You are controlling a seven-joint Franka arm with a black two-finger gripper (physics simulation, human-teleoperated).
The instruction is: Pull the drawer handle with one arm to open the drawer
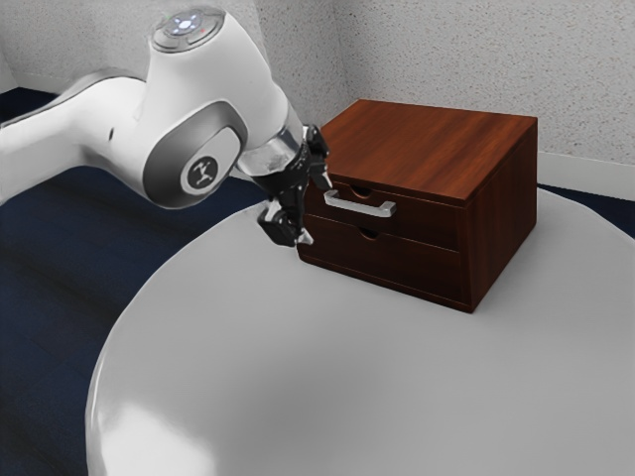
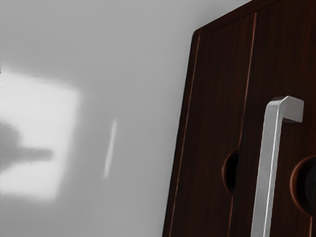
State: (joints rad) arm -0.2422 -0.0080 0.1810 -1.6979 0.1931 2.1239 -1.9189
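Note:
A dark wooden cabinet with two drawers stands on the round white table. The upper drawer carries a silver bar handle and sits flush with the cabinet front. My black gripper hovers just off the handle's end on the exterior view's left, close to the cabinet's front corner. Its fingers are apart, one above the other, with nothing between them. In the wrist view the handle runs along the drawer front, off to one side of my hand.
The lower drawer has only a small finger notch. The table's edge curves round at the exterior view's left, with dark blue floor beyond. A grey wall stands behind the cabinet.

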